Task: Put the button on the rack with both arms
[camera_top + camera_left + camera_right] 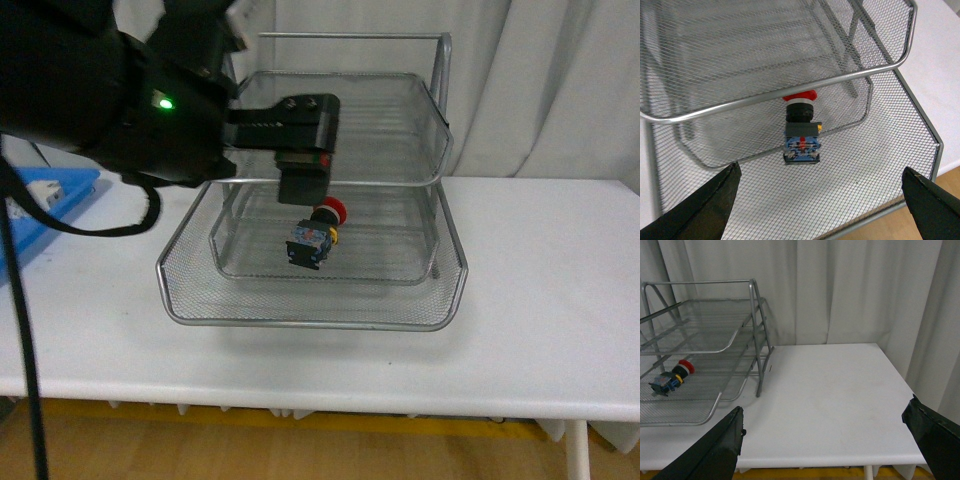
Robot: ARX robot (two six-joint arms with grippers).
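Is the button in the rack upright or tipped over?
Tipped over: the button lies on its side on the rack's lower mesh, red cap pointing toward the back.

One button, centre of the front view. One rack with two mesh tiers. One blue tray at the left edge, holding one white part. One worktop. One arm, upper left. Left gripper: two fingers. Right gripper: two fingers.

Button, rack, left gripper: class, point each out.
button [801,126], left wrist view, black middle section.
rack [300,302], front view, lowest tier's front wall.
left gripper [820,171], left wrist view, midway between fingertips.
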